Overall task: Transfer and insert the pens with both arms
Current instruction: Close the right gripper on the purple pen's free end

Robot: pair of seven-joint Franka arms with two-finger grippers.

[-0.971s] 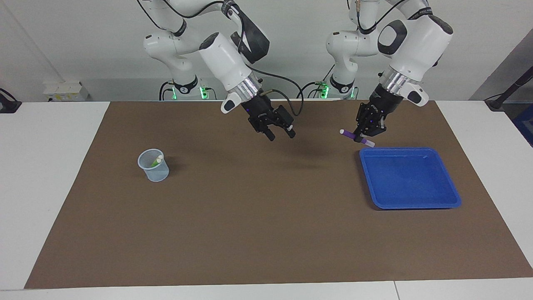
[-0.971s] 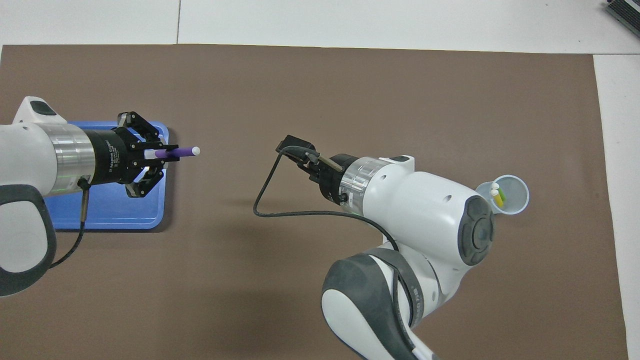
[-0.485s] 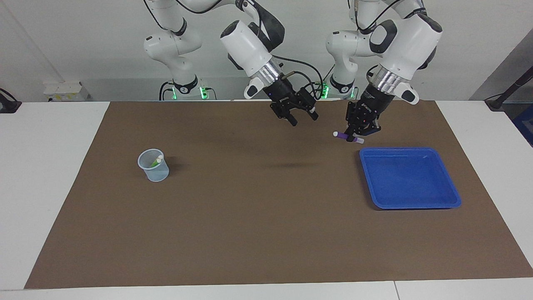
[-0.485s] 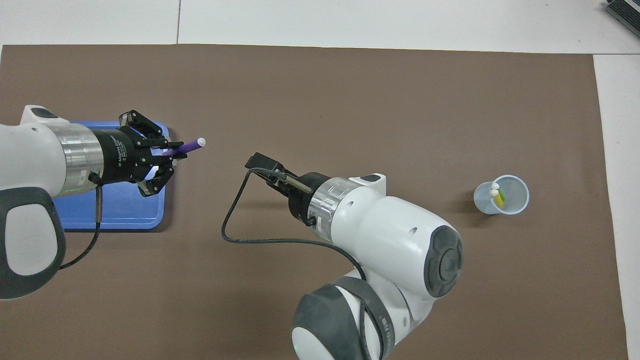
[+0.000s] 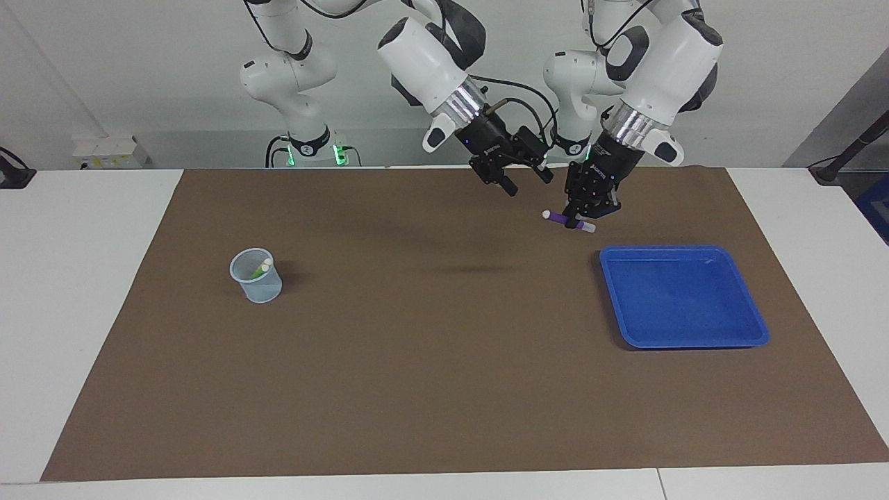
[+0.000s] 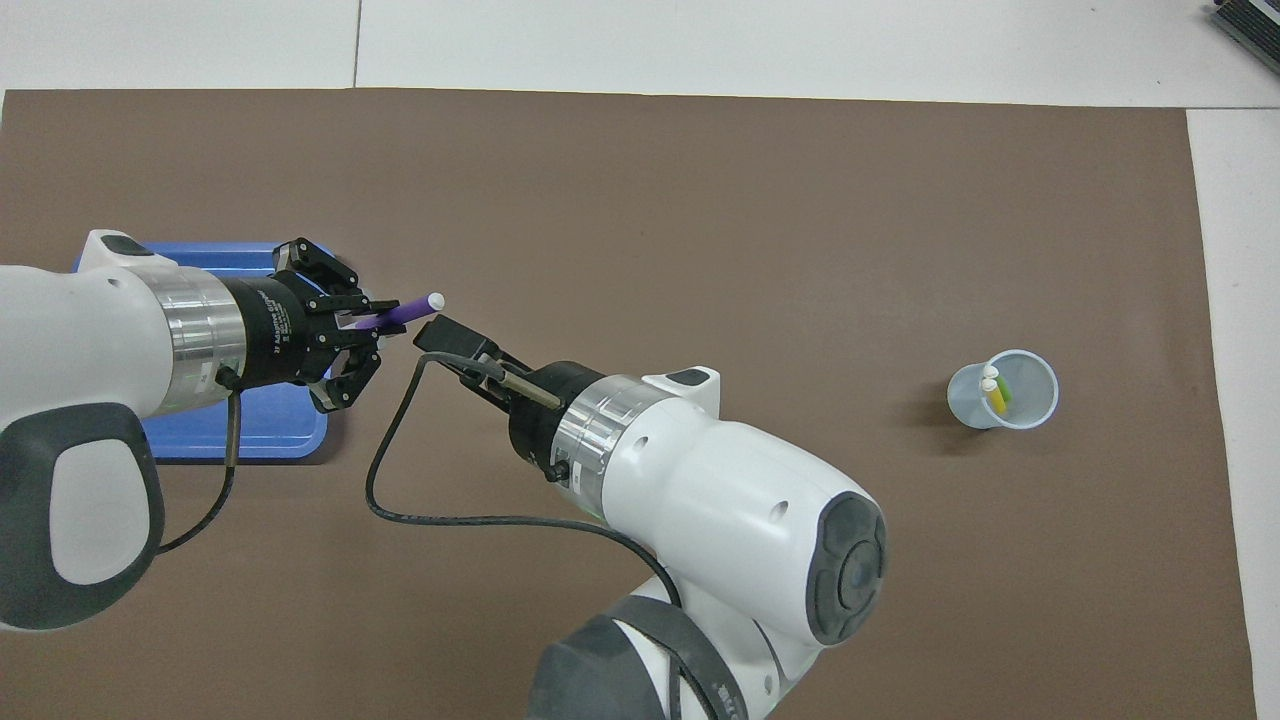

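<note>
The clear cup (image 5: 256, 276) toward the right arm's end of the table holds the yellow pen (image 6: 997, 399) and green pen (image 6: 1006, 390) – the blue tray (image 5: 684, 296) holds nothing. The left gripper (image 5: 583, 217), raised over the brown mat (image 5: 444, 361) beside the tray, pinches the purple pen (image 5: 564, 220) crosswise in its fingers. The right gripper (image 5: 528, 182) hangs just beside it – fingers spread, touching nothing.

A purple pen (image 5: 567, 221) with a whitish tip is showing in the black left gripper (image 5: 582, 217). A blue tray (image 5: 753, 326) is lying below it on a brown mat (image 5: 444, 389); yellow and green pens (image 6: 998, 394) are standing in a pale translucent cup (image 5: 264, 290).
</note>
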